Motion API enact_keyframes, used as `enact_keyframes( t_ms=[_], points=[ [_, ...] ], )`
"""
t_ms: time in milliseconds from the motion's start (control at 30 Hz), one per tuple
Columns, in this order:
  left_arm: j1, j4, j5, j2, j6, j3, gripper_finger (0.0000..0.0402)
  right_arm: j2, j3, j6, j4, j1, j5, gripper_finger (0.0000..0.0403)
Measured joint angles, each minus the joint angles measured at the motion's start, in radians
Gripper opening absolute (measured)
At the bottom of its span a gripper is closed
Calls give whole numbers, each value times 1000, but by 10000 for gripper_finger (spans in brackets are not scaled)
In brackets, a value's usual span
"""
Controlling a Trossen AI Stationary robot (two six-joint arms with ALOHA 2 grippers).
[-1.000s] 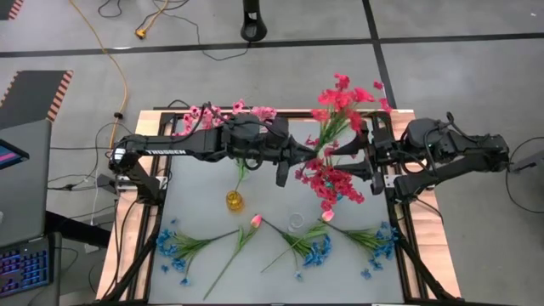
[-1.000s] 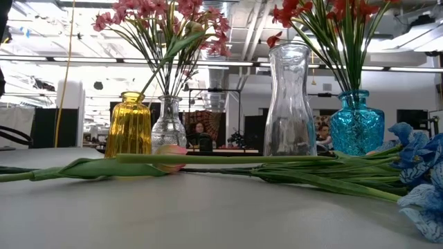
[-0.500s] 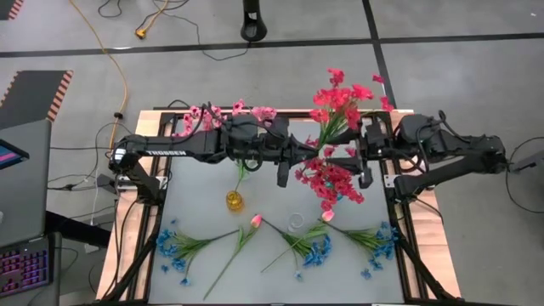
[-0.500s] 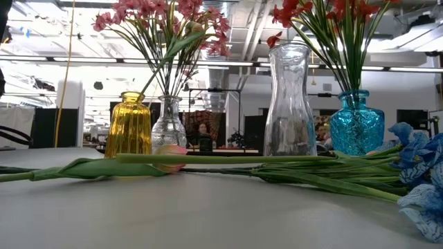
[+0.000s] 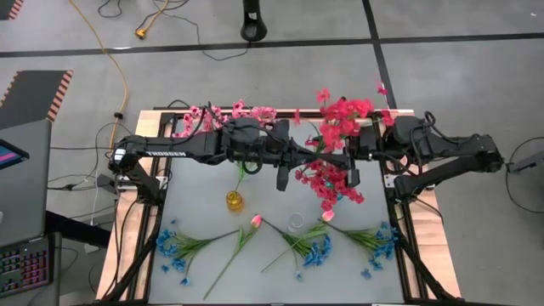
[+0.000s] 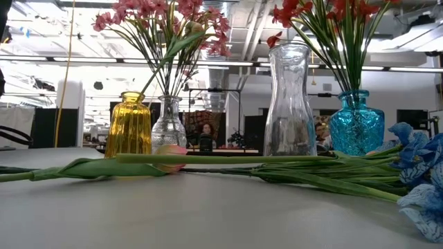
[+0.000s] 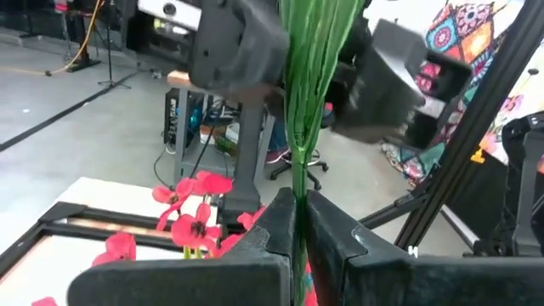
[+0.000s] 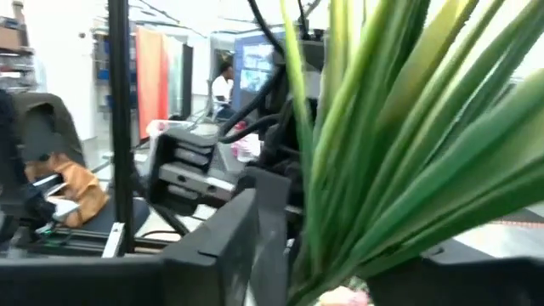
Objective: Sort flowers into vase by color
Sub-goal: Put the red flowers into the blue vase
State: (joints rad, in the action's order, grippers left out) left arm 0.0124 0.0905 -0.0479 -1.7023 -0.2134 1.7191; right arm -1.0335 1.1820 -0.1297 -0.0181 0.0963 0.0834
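Both dark robot arms meet over the far middle of the grey table. Between them is a bunch of deep red-pink flowers with thin green stems.

The left gripper has its two dark fingers squeezed tight on the green stems. In the left wrist view the stems run straight up from between the fingers, with no gap at the sides. More red blossoms show just below and beside the fingers.

The right gripper sits just beside the same bunch, facing the left one. In the right wrist view the green stems and leaves fill the space in front of its fingers. I cannot tell if its jaws press on the stems or stand a little apart.

In the low view, a small clear glass vase holds light pink flowers. A yellow glass vase stands just beside it. A tall clear glass vase stands near a round blue glass vase, and that blue vase holds red flowers.

On the near part of the table lie blue flowers in loose bunches. A pink tulip with a long green stem lies between them.
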Motion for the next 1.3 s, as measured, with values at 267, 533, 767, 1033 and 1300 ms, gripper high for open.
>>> enact_keyframes(
  t_ms=[267,533,767,1033,1300],
  points=[
    [0,12,2,-1,23,-1,7,6,0,49,-5,0,4,44],
    [0,10,-39,-2,113,-1,85,50,0,84,-56,2,1,43],
    [0,13,-42,-1,115,-1,149,183,0,85,-185,2,2,35],
    [0,56,-42,-1,114,-1,159,342,1,99,-198,2,2,41],
    [0,63,-42,0,113,-1,160,501,1,126,-420,2,3,38]
  ],
)
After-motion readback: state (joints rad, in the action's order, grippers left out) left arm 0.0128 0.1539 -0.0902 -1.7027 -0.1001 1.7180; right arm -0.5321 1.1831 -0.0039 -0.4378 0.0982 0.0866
